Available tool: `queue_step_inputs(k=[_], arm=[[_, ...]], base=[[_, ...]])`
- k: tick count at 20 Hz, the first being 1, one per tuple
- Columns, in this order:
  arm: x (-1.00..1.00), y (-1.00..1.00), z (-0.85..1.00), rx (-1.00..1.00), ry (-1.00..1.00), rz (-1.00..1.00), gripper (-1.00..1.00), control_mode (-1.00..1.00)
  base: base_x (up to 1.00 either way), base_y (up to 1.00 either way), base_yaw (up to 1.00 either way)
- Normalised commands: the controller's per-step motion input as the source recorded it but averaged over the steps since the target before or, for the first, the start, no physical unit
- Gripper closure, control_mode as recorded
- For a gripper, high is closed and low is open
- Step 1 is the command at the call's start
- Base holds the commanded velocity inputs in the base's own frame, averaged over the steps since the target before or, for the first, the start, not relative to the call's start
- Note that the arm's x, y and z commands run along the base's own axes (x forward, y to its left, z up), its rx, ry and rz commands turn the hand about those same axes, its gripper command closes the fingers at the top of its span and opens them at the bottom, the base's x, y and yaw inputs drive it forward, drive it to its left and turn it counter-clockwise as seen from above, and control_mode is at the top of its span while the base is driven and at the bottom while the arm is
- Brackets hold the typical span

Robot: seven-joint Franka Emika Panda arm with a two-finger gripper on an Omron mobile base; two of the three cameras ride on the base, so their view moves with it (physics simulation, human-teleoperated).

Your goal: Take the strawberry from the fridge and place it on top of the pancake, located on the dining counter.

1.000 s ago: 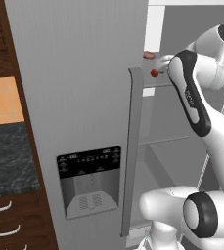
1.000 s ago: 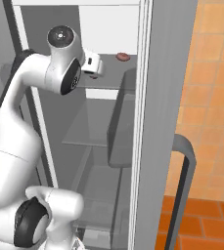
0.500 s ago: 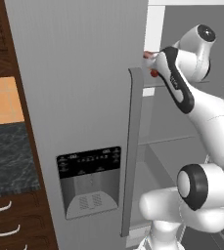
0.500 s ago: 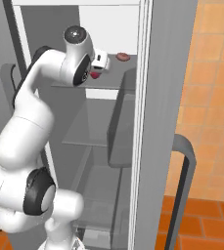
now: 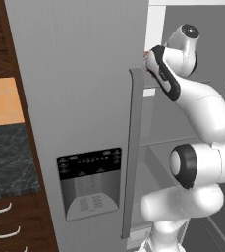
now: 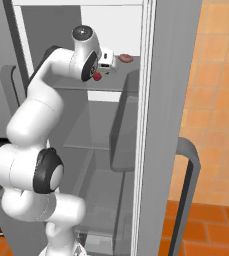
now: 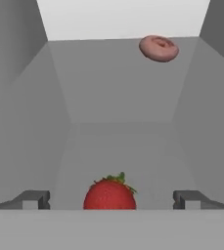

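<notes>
A grey shelf inside the open fridge [image 6: 166,75] forms the whole setting, its side walls closing in left and right and a pale back wall beyond. The gripper [image 7: 111,199] reaches in over that shelf with its jaws spread wide and nothing between them yet — the two dark fingertips [image 7: 33,199] stand well apart at either side. Directly ahead of the gripper and centred between the tips sits the strawberry [image 7: 109,193], red, with its green leaves on top, resting on the shelf. Farther ahead and off to the right lies a paler pink ring-shaped item [image 7: 158,48], well clear of the fruit.

The step in hand looks like the final approach for the grasp. The line-up already seems good, so the sound course is to ease straight forward until the tips flank the berry's widest part, then close gently — a small round fruit could squirt out or roll if pinched off-centre.
</notes>
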Motion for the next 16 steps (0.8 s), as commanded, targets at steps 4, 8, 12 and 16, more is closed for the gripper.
queue_step_inputs(k=[4, 8, 12, 16], arm=[[0.01, 0.0, -0.14, -0.04, 0.1, 0.0, -1.0, -1.0], [0.02, 0.0, -0.21, -0.03, 0.07, 0.0, -1.0, -1.0], [0.08, 0.0, -0.17, 0.0, 0.05, 0.0, -1.0, -1.0], [0.0, 0.0, -0.37, 0.01, 0.08, 0.0, -1.0, -1.0]], base=[[0.0, 0.0, 0.0], [0.0, 0.0, 0.0], [0.0, 0.0, 0.0], [0.0, 0.0, 0.0]])
